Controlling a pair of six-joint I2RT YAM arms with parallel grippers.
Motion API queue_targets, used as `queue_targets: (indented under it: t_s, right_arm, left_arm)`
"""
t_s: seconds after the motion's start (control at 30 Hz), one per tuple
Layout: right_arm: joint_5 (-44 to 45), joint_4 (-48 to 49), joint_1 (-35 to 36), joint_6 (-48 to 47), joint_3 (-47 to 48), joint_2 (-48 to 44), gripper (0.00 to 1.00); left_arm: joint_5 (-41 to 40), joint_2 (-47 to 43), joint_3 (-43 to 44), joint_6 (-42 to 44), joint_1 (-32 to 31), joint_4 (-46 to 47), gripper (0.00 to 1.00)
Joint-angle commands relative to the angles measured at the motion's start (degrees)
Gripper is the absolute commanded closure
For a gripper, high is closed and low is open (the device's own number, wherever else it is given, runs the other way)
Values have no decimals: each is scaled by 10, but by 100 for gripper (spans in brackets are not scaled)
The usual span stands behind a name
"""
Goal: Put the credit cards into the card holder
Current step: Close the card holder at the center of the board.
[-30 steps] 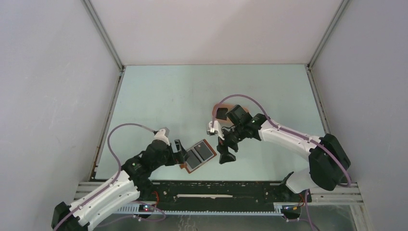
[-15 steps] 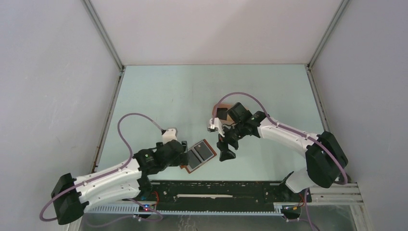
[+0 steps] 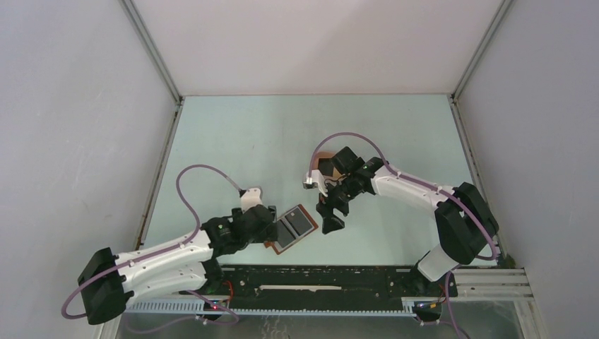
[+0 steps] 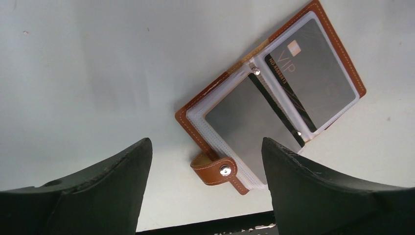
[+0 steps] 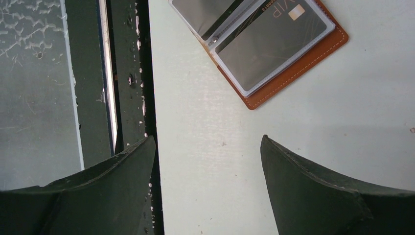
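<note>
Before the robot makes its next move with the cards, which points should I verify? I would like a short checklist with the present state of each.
1. Holder lies open, pockets up, flat on the table: ok.
2. Black card sits fully inside its pocket: ok.
3. Second pocket is free for a card: cannot tell, it looks grey, with a dark strip at the spine.
4. Left gripper is open and empty, above the snap-tab end: ok.
5. Right gripper is open and empty: ok.
6. Next card is located: cannot tell, the right arm hides the area behind it.
</note>
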Motion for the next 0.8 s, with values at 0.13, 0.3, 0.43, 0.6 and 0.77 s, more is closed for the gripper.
queue_targets:
  t_s: [0.13, 0.3, 0.43, 0.6, 0.77]
  right_arm:
    - [-6, -15, -2, -4, 22, 2, 12]
    - [-4, -15, -3, -3, 23, 2, 12]
    - [-4, -15, -3, -5, 22, 2, 12]
    - [-5, -21, -2, -7, 27, 7, 12]
    - [-6, -22, -2, -8, 27, 8, 13]
  left_arm:
    - [-1, 41, 0, -20, -3, 40, 18]
    - [42, 81, 17, -16, -4, 43, 33]
    - [81, 71, 4, -21, -4, 43, 40]
    - [90, 26, -15, -38, -4, 26, 42]
    - [98, 25, -21, -50, -4, 5, 42]
